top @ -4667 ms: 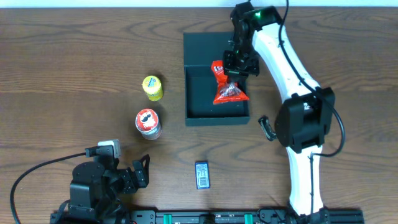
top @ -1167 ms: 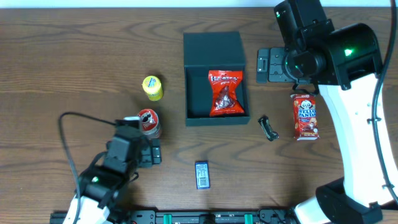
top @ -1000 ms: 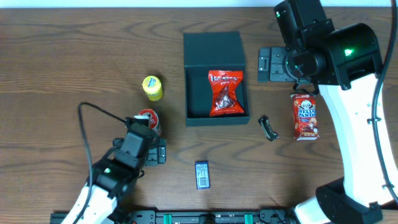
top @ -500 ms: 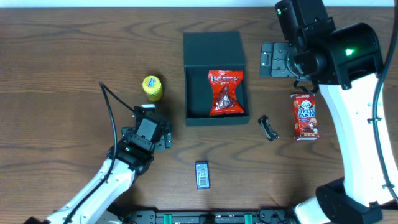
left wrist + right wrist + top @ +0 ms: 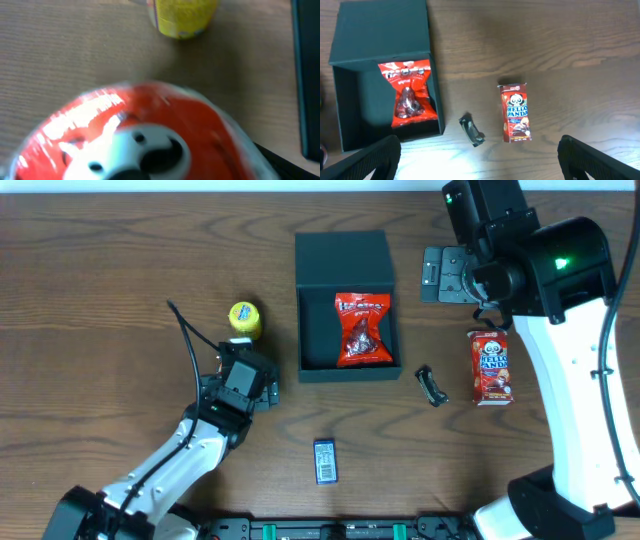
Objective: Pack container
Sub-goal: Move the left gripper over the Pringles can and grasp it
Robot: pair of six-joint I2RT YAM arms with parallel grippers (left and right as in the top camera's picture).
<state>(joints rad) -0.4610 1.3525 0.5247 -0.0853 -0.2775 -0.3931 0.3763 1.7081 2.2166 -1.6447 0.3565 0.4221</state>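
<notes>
Overhead: L hand (image 5: 246,386) spread wide over red can (image 5: 125,125), contact unclear; R hand (image 5: 433,275) spread, empty.

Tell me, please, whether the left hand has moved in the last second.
Yes. In the overhead view the left hand has moved up and right, toward the yellow can, and is now over the red can.

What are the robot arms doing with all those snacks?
They are packing snacks into the dark green container. One red snack bag already lies inside. The left gripper is open right above the red can, probably about to grab it. The right gripper hovers open, holding nothing. The Hello Panda box and yellow can wait on the table.
</notes>
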